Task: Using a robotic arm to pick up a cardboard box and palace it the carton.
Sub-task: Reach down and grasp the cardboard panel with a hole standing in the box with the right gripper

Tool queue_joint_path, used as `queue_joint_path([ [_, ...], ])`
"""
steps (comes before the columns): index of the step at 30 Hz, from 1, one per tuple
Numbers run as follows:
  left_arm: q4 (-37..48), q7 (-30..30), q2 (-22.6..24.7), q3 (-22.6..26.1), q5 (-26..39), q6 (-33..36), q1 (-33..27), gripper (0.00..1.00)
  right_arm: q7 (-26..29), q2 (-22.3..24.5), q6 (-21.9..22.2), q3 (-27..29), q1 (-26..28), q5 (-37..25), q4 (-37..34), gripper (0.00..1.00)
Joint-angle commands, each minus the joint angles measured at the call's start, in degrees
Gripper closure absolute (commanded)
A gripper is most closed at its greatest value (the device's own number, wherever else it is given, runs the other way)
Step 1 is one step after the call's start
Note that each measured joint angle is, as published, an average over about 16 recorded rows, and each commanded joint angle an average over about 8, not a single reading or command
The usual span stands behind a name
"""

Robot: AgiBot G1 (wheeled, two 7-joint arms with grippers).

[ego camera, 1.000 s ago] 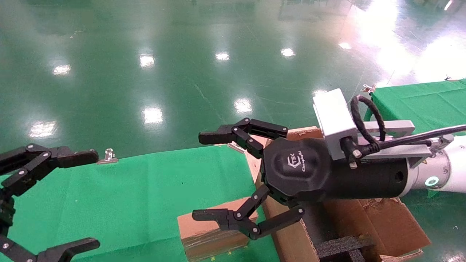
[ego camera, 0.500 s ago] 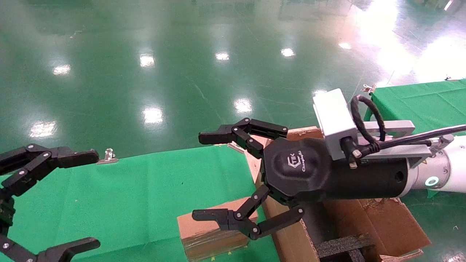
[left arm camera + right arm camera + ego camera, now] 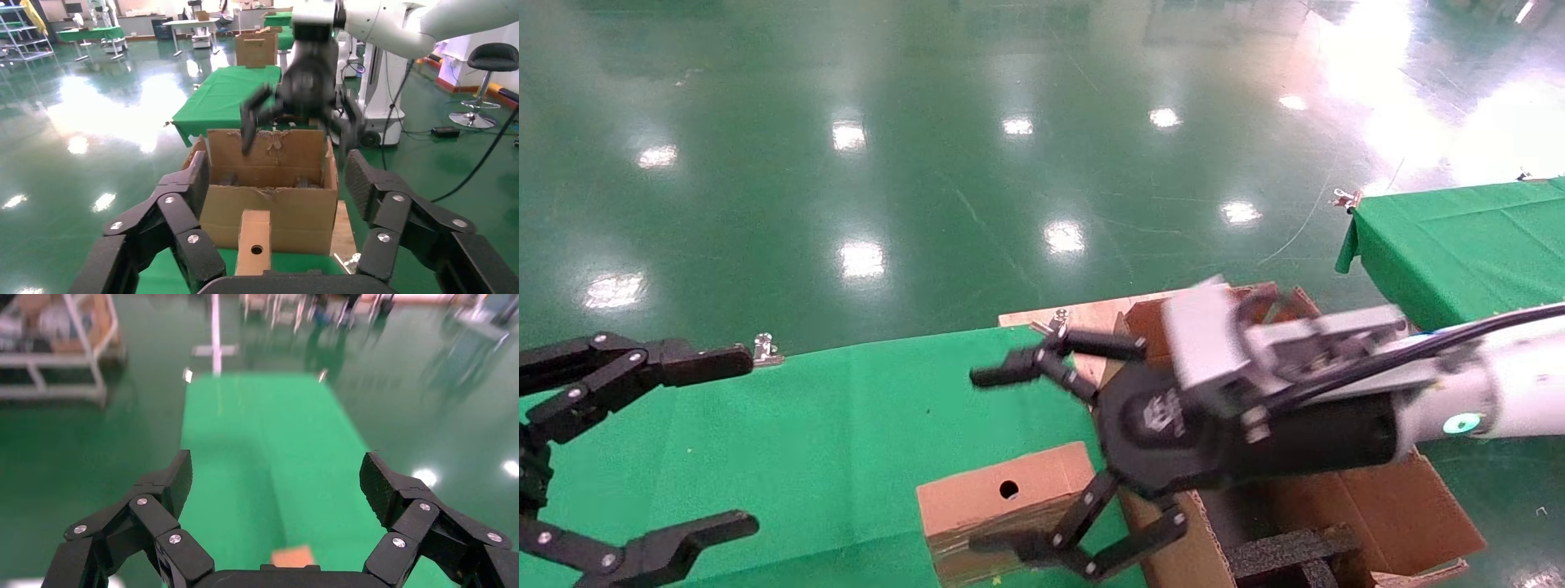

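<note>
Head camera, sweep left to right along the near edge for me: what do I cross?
Left claw, open, at the left edge → green table → cardboard box standing on it → right claw, open, spread over the box → carton with black foam inside.

brown cardboard box, brown carton, green tablecloth, black right gripper

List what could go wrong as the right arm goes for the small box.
1. The cardboard box stands right beside the carton wall, so one finger of the open right hand may snag that wall.
2. The box stands on a narrow side near the green table edge; a glancing touch might tip it off.
3. The open left hand hovers over the same table, so a wide swing risks contact.
</note>
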Motion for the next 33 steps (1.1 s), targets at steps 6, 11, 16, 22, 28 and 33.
queue_joint_path([
  [6,0.0,0.0,0.0,0.0,0.0,0.0,0.0,1.00,1.1,-3.2,-0.5,-6.7,5.9,-12.8,0.6,0.00],
  [11,0.0,0.0,0.0,0.0,0.0,0.0,0.0,1.00,1.6,-6.5,0.0,-10.8,9.5,-20.9,0.5,0.00],
  [16,0.0,0.0,0.0,0.0,0.0,0.0,0.0,1.00,2.1,-9.3,0.3,-14.1,12.5,-27.4,0.7,0.00],
  [22,0.0,0.0,0.0,0.0,0.0,0.0,0.0,1.00,2.6,-12.2,-0.1,-17.8,15.6,-34.1,1.0,0.00],
  [28,0.0,0.0,0.0,0.1,0.0,0.0,0.0,1.00,1.3,-14.5,-0.7,-21.8,18.4,-39.2,1.3,0.00],
  [33,0.0,0.0,0.0,0.1,0.0,0.0,0.0,0.99,0.0,-15.6,-0.3,-23.9,19.2,-40.8,1.3,0.00],
])
